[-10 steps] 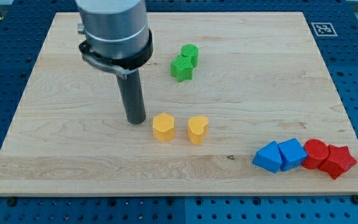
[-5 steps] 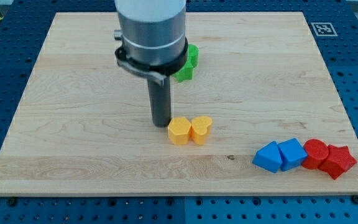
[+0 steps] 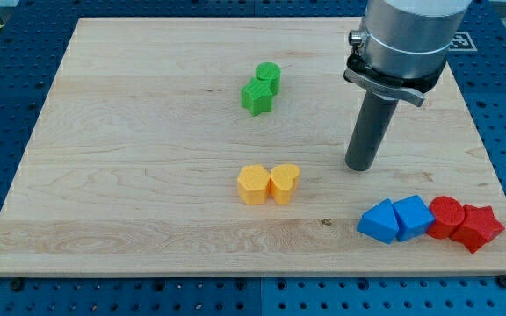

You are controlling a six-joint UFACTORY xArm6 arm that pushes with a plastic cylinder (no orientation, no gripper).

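Fingers: none, just my tip (image 3: pixel 359 168), seemingly touching nothing, above blue blocks (image 3: pixel 396 219).

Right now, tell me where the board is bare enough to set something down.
The view's left side of the wooden board is bare, bordered by the green blocks and the yellow pair. It is crowded at the view's bottom right: the blue blocks and red blocks sit together, with my tip just above them.
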